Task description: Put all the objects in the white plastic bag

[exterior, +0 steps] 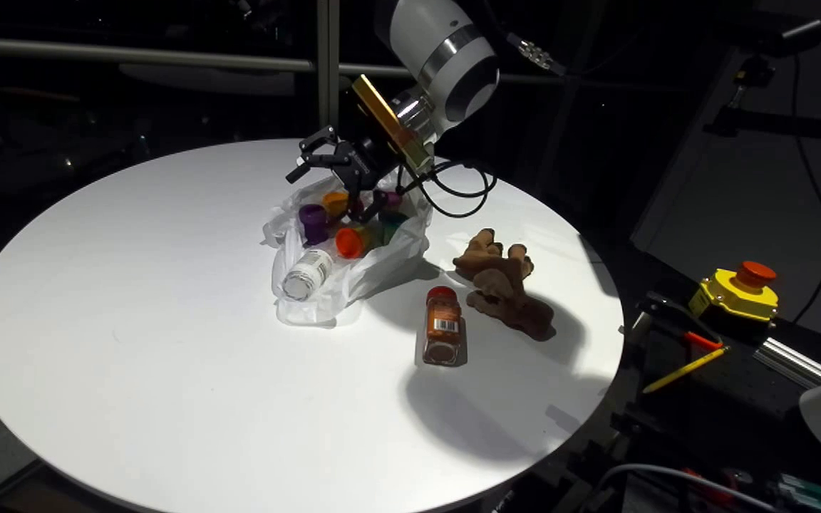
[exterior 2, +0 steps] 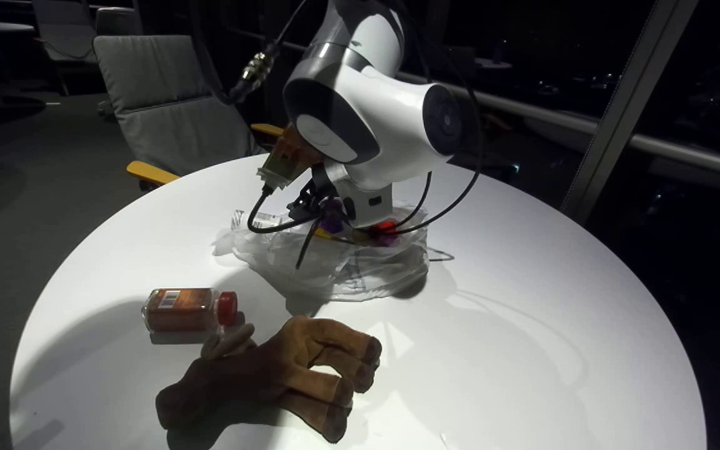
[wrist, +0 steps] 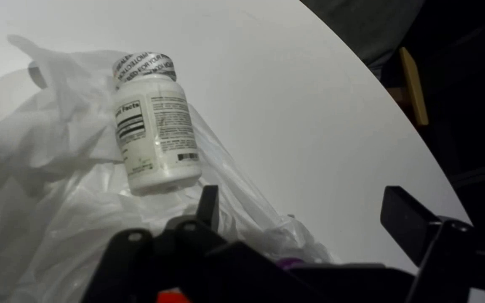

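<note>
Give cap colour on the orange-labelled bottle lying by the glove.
Red; the cap shows best in an exterior view.

Wrist view: white bottle (wrist: 158, 134); cap (wrist: 145, 67) reads "FOR YOUR" at twelve o'clock, label (wrist: 157, 128) reads "Facts" at ten o'clock. Red-capped jar (exterior: 442, 333) bears barcode (exterior: 446, 325).

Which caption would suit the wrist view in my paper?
Open gripper near a white bottle lying on a white plastic bag.

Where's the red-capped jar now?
In an exterior view, the jar lies on the table, right of the white bag, left of the brown toy.
</note>
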`<action>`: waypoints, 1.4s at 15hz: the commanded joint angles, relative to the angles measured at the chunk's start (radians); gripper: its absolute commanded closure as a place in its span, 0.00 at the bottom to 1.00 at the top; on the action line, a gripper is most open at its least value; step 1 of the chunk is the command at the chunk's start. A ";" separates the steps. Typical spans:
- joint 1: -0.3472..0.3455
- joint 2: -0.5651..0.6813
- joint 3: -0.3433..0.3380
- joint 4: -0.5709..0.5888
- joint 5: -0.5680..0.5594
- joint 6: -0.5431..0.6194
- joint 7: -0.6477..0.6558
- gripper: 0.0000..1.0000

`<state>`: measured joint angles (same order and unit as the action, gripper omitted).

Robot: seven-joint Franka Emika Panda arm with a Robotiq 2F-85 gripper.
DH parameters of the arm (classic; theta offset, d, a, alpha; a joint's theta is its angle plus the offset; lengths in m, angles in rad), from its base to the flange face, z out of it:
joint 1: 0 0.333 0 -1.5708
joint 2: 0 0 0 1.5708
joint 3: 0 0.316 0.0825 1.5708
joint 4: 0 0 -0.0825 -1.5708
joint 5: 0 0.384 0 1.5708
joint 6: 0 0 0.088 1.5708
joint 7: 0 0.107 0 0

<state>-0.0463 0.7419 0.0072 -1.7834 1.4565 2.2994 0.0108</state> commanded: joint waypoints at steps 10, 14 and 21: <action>0.385 -0.259 -0.077 -0.246 -0.509 0.376 0.343 0.00; 0.690 -0.372 -0.334 -0.290 -0.865 0.268 0.630 0.00; 0.970 -0.500 -0.577 -0.305 -1.460 -0.084 0.913 0.00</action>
<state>0.8521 0.3271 -0.5126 -2.0331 0.1824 2.3128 0.8506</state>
